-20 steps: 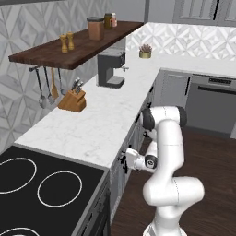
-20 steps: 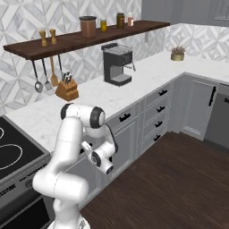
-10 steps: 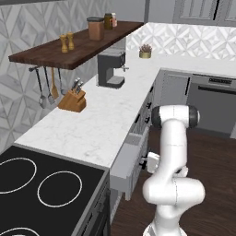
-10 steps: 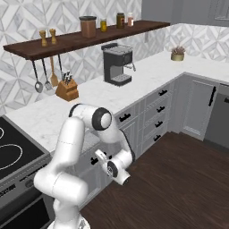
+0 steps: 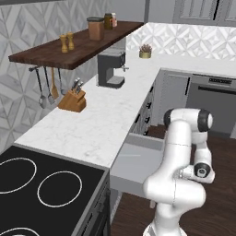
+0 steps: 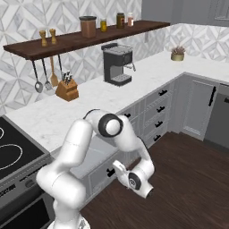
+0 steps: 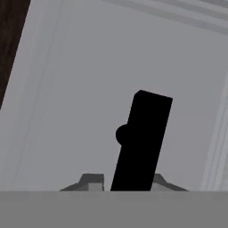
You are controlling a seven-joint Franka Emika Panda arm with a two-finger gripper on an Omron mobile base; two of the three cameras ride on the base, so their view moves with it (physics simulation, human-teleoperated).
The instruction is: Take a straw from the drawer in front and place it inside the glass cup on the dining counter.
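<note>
Your gripper (image 7: 129, 180) sits low, its fingers around the dark handle (image 7: 143, 139) on the front of the drawer (image 5: 138, 166), which stands pulled out under the counter (image 5: 110, 120); the straw should lie up and behind that panel, though you cannot see it yet.

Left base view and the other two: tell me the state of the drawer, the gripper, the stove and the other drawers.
Drawer: pulled open from under the counter.
Gripper: its fingertips straddle the drawer's black handle; whether they clamp it is unclear.
Stove: rings dark, no glow.
Narrow drawers: shut.
Cabinet door: shut.
</note>
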